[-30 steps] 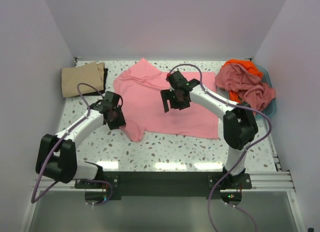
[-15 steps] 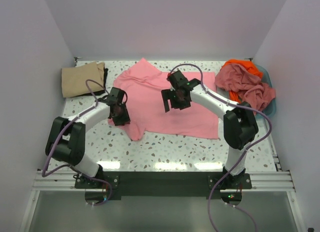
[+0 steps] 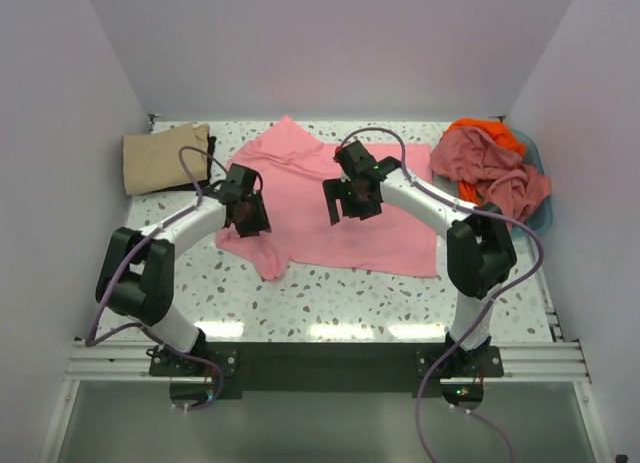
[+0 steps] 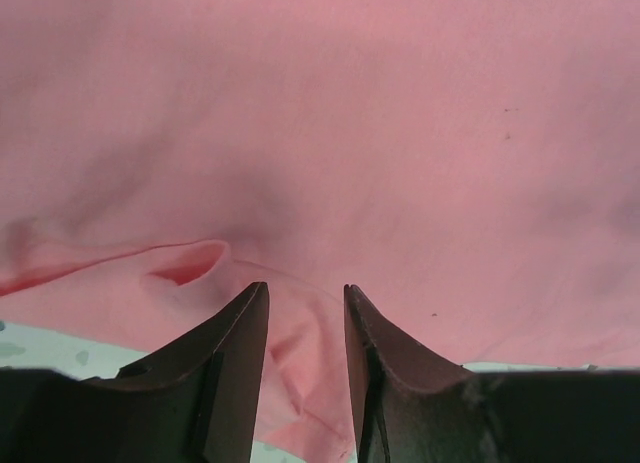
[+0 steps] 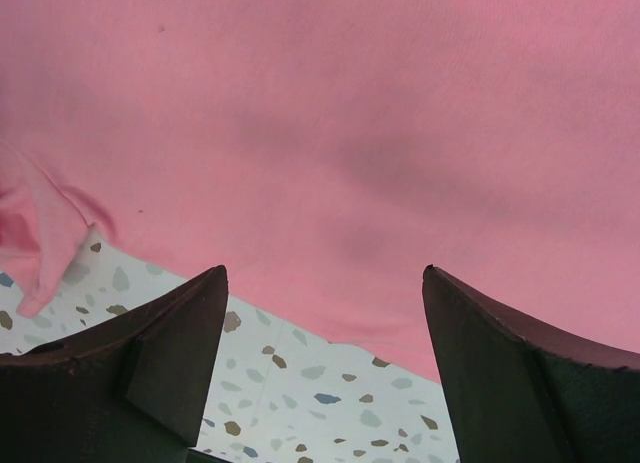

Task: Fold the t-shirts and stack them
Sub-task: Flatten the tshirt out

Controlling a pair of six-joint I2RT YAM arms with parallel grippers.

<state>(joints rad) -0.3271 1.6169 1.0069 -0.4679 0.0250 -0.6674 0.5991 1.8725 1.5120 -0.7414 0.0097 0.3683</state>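
Shifted left gripper toward 1 o'clock since the earlier frame, from the lower-left edge farther in over the 8 o'clock sleeve of the pink shirt. Kept right gripper where it was.

Found the pink shirt spread nearly flat at table centre, with one sleeve bunched at its 7 o'clock corner. Set the left jaws only narrowly parted, low over a raised wrinkle in that sleeve. Saw cloth through the gap but no clear pinch. Judged the narrow setting suited to nipping thin fabric, and the sleeve a likely first thing to smooth or fold inward.

Held the right jaws wide and empty above the shirt body, with its 6 o'clock hem and speckled table visible below. Probably poised there to pin or lift the cloth once the left side acted.

Noted a tan shirt already folded at 10 o'clock, apparently the start of the stack. Noted dusty pink and orange shirts heaped in the basket at 2 o'clock, well apart and evidently awaiting their turn.
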